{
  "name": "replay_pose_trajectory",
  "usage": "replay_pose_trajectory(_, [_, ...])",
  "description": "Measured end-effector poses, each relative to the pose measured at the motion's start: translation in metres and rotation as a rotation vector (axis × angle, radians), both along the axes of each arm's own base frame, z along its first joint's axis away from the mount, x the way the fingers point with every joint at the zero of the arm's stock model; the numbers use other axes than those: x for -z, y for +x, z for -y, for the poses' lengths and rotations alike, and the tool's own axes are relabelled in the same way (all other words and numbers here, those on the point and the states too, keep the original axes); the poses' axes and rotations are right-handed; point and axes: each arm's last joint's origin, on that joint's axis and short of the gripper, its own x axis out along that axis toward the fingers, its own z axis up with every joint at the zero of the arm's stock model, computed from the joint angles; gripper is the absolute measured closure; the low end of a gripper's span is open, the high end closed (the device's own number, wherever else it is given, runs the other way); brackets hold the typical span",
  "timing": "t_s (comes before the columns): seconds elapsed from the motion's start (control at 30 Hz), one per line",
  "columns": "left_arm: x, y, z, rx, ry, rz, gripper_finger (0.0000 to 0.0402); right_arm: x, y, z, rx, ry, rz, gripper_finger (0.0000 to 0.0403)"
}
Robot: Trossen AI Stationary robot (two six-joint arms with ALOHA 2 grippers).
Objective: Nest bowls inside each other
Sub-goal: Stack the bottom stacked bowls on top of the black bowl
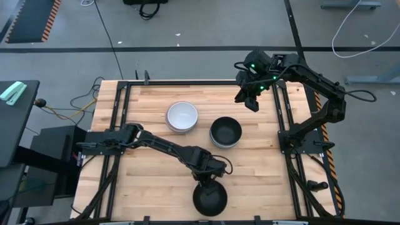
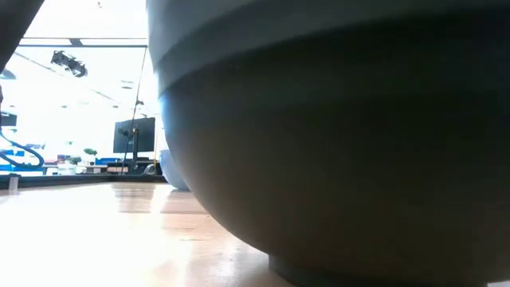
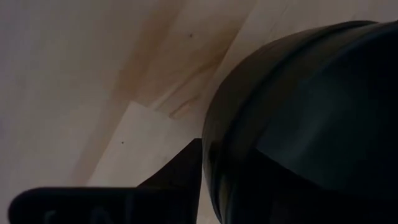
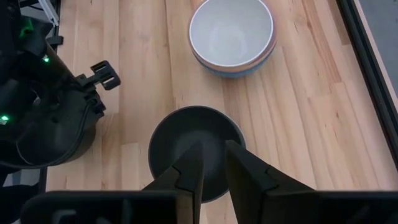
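A black bowl [image 1: 209, 199] sits by the table's near edge and fills the low view [image 2: 335, 143]. My left gripper [image 1: 205, 181] is at its far rim; in the left wrist view the bowl [image 3: 311, 124] is at one dark finger [image 3: 177, 177]. A white bowl [image 1: 182, 117] tops a nested stack at mid-table, with pink and blue rims under it [image 4: 233, 37]. A dark grey bowl [image 1: 225, 132] stands to its right [image 4: 196, 149]. My right gripper [image 1: 249, 100] hangs raised over the far right of the table, fingers nearly together [image 4: 214, 168], holding nothing. My left gripper is around the black bowl's far rim [image 3: 208, 143], not yet closed on it. One finger [image 3: 180, 174] lies against the outside of the wall; the other is hidden by the bowl. The fingers come from above, slanting from the far side. The bowl's foot [image 2: 319, 271] is on the table.
Black frame rails run along the table's left and right sides [image 1: 284, 119]. Bare wood lies between the bowls and toward the near left [image 1: 150, 181]. Cables and a stand are beyond the left edge [image 1: 56, 112].
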Motion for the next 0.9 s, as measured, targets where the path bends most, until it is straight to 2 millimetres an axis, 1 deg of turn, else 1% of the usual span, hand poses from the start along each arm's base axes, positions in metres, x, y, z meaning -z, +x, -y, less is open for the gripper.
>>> replay_pose_trajectory(0.13, [0.000,0.000,0.000,0.006,0.002,0.002,0.0309,0.000,0.000,0.000,0.000,0.000,0.000,0.0332])
replay_pose_trajectory(0.23, [0.000,0.000,0.000,0.005,0.005,0.003,0.0318,0.000,0.000,0.000,0.000,0.000,0.000,0.0332])
replay_pose_trajectory(0.33, [0.000,0.000,0.000,0.002,0.014,0.005,0.0336,0.000,0.000,0.000,0.000,0.000,0.000,0.0332])
replay_pose_trajectory(0.47, [0.005,0.002,0.000,-0.005,0.018,0.001,0.0374,0.000,0.000,0.000,0.000,0.000,0.000,0.0332])
replay_pose_trajectory(0.5, [0.005,0.002,0.000,-0.005,0.019,0.001,0.0379,0.000,0.000,0.000,0.000,0.000,0.000,0.0332])
replay_pose_trajectory(0.6, [0.009,0.005,0.000,-0.006,0.014,0.010,0.0379,0.000,0.000,0.000,0.000,0.000,0.000,0.0332])
replay_pose_trajectory(0.77, [0.009,0.005,-0.003,-0.004,0.017,0.005,0.0379,0.000,0.000,0.000,0.000,0.000,0.000,0.0332])
replay_pose_trajectory(0.9, [0.004,0.005,-0.011,-0.015,0.028,0.007,0.0379,0.000,0.000,0.000,0.000,-0.001,-0.001,0.0332])
